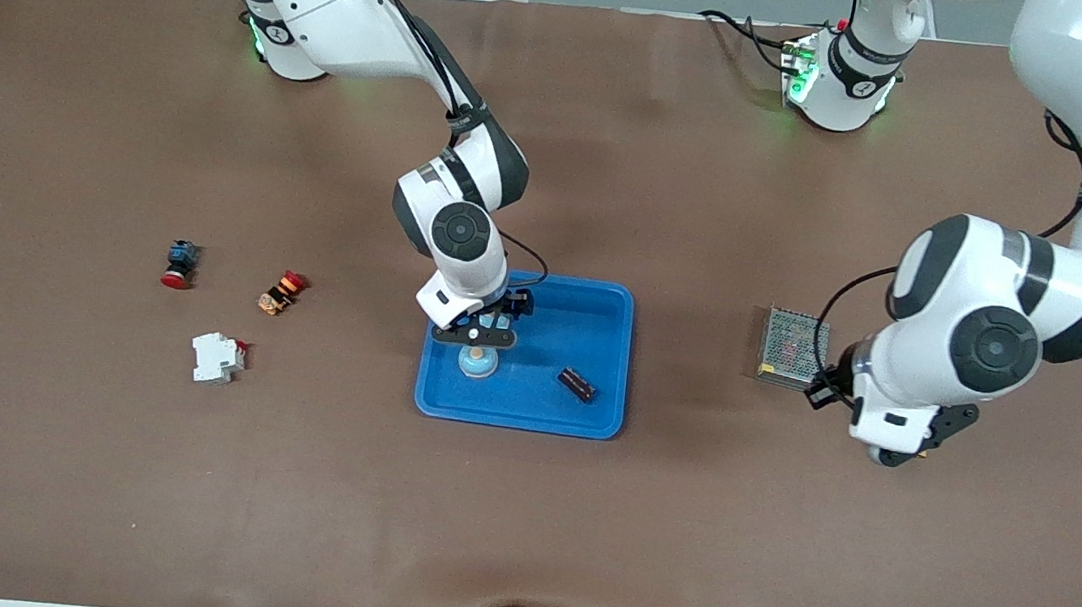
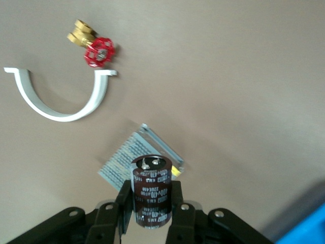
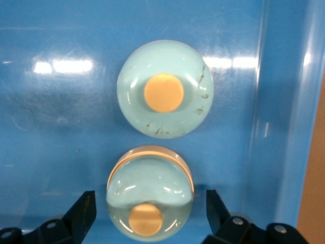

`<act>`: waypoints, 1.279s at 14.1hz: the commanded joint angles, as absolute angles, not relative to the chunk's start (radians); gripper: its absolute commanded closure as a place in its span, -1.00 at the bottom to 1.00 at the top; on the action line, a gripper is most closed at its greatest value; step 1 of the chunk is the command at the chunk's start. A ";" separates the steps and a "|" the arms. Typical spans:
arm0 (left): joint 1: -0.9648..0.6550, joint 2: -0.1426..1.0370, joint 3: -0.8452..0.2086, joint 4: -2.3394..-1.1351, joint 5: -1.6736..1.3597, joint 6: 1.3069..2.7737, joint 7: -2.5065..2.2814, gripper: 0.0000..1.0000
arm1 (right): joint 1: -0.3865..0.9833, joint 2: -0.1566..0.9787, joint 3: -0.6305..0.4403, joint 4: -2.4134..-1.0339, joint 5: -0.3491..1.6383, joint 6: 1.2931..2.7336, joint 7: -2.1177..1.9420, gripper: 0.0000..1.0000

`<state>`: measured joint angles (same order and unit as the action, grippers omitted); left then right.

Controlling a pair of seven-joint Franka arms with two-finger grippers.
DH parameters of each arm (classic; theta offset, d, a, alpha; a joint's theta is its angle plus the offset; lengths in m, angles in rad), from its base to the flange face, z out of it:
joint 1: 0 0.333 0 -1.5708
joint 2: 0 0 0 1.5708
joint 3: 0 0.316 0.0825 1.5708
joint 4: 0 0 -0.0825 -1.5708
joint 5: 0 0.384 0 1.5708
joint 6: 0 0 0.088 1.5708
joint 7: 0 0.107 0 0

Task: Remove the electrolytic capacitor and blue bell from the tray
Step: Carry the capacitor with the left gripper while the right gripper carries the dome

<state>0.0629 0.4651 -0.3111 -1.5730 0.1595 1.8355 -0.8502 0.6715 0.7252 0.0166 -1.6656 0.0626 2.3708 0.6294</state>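
Blue tray, mid-table: you have the bell in it, a pale blue dome with its orange button up. Right gripper sits low over it, fingers spread either side. Same tray: dark cylinder, lying flat, long axis slantwise. Left gripper, over the table beside the mesh-topped box, clamps the capacitor: brown sleeve, silver terminals pointing up.
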 commanded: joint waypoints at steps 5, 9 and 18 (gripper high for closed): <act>0.210 0.433 -0.318 -1.684 0.216 1.844 -0.697 1.00 | 0.683 0.736 0.006 -1.647 0.064 2.372 0.647 0.05; 0.276 0.488 -0.316 -1.687 0.311 1.885 -0.681 1.00 | 0.681 0.733 0.005 -1.644 0.064 2.364 0.647 0.15; 0.376 0.543 -0.313 -1.830 0.365 2.155 -0.624 1.00 | 0.611 0.520 0.000 -1.617 0.057 2.074 0.424 0.15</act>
<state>0.3554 0.5479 -0.3057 -1.8004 0.3332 2.1146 -0.6300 0.6599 0.6192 -0.0081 -1.5942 0.0619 2.1615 0.5309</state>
